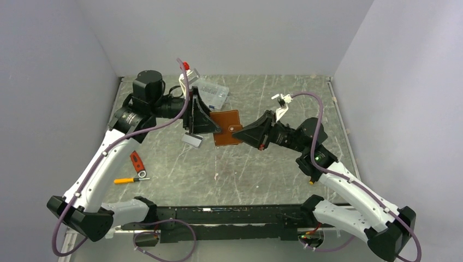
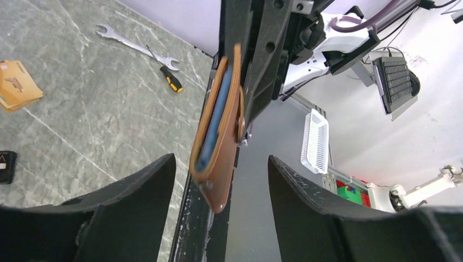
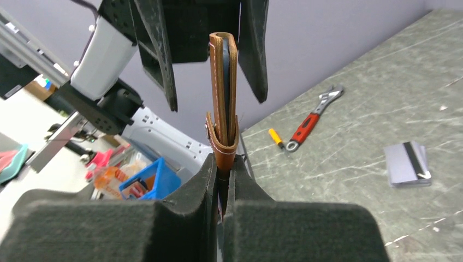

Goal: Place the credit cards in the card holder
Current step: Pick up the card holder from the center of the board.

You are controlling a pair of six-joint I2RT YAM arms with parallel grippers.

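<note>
The card holder (image 3: 223,93) hangs edge-on in the air above the surface (image 3: 382,82), folded shut. The right hand (image 3: 223,169) is pressed together on its strap end. The left hand (image 2: 221,161) is spread, its fingers (image 2: 147,185) flanking the holder's other end with a gap on each side and touching nothing.

As I judge it, the step is passing the holder to the right hand alone. To do it well, the right hand should keep its pinch firm and level, since it grips only a narrow strip of leather. The left hand should draw straight back along the holder's length, so neither finger brushes the leather and twists it in the grip.

A silver-grey credit card (image 3: 407,164), dark stripe up, lies flat on the surface near the holder, below it on the left arm's side. That looks the easiest one to fetch. An orange credit card (image 2: 16,87) lies farther from the holder.

The orange card bears dark print, too blurred to read. No brand shows on the holder.
</note>
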